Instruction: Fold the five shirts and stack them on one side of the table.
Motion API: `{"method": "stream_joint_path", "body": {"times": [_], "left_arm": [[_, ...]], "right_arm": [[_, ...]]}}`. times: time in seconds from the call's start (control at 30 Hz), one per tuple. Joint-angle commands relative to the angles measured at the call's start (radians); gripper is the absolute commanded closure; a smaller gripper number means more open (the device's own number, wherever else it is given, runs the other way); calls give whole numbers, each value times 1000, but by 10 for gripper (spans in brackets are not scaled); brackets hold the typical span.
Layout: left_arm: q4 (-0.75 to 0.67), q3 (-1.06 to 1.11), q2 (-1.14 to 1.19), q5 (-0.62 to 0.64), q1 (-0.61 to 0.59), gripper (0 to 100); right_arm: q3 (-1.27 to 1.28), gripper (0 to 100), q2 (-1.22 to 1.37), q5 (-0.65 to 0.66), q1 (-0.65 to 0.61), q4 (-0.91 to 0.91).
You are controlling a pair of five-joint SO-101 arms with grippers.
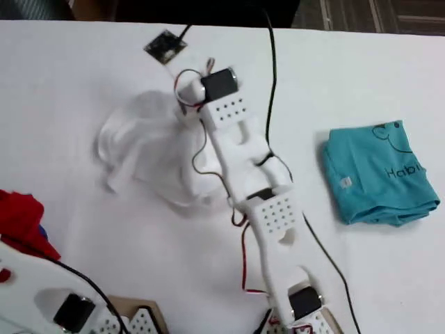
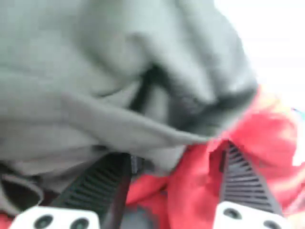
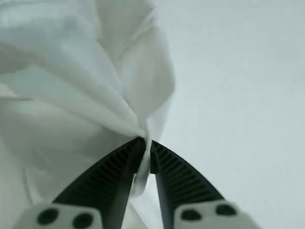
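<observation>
A white shirt (image 1: 149, 149) lies bunched on the white table (image 1: 62, 90), left of centre. My right gripper (image 3: 144, 145) is shut on a pinched fold of this white shirt (image 3: 81, 90), and its arm (image 1: 274, 209) stretches from the front edge up to the cloth. A teal shirt (image 1: 379, 174) lies folded at the right. At the left edge a red shirt (image 1: 21, 223) is crumpled. My left gripper (image 2: 178, 152) stands open over the red shirt (image 2: 267, 138), with red cloth between its fingers (image 2: 243, 176) and a grey shirt (image 2: 105, 71) heaped just beyond.
The small black square device (image 1: 165, 45) on a cable near the table's far edge is my right gripper's wrist camera. A black cable (image 1: 271, 76) runs along the right arm down the table. The left arm's base (image 1: 49, 292) fills the front left corner.
</observation>
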Motion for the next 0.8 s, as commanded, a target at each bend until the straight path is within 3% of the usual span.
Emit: {"method": "stream_joint_path", "body": {"times": [0.0, 0.27, 0.43, 0.77], "left_arm": [[43, -44, -14, 57, 117, 718], [164, -272, -6, 206, 359, 718], [166, -272, -11, 281, 491, 718], [160, -130, 46, 350, 672, 718]], "right_arm": [[91, 977, -87, 12, 10, 4], [221, 950, -101, 14, -64, 2], [222, 852, -174, 6, -56, 2], [227, 847, -308, 6, -53, -84]]}}
